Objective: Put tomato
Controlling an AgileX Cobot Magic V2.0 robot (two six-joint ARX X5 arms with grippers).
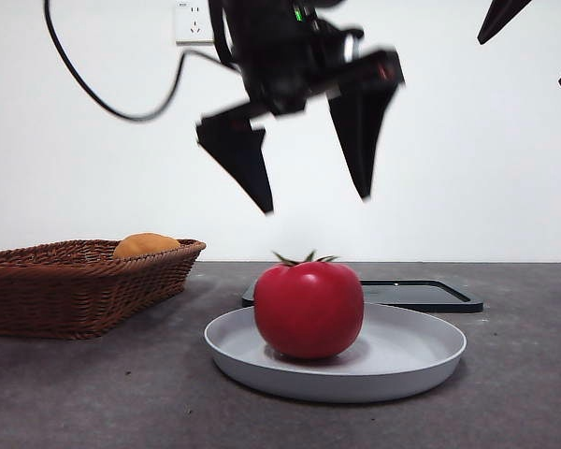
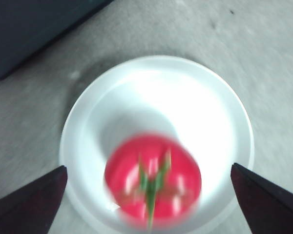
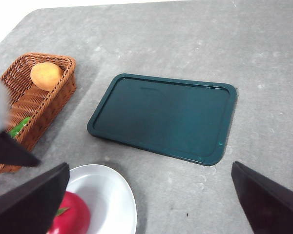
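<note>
The red tomato point(image 1: 309, 309) with a green stem sits upright on a white round plate point(image 1: 411, 360) in the middle of the table. My left gripper point(image 1: 313, 201) hangs open and empty above it, well clear of the stem. In the left wrist view the tomato point(image 2: 153, 181) lies on the plate point(image 2: 185, 102) between the spread jaws, blurred. My right gripper point(image 3: 146, 214) is open and empty, raised at the right; its view shows the tomato point(image 3: 71, 219) and the plate's edge point(image 3: 117, 195).
A brown wicker basket point(image 1: 75, 285) with an orange-yellow rounded item point(image 1: 145, 245) stands at the left. A dark green flat tray point(image 1: 430, 295) lies behind the plate; it also shows in the right wrist view point(image 3: 166, 117). A black cable hangs at upper left.
</note>
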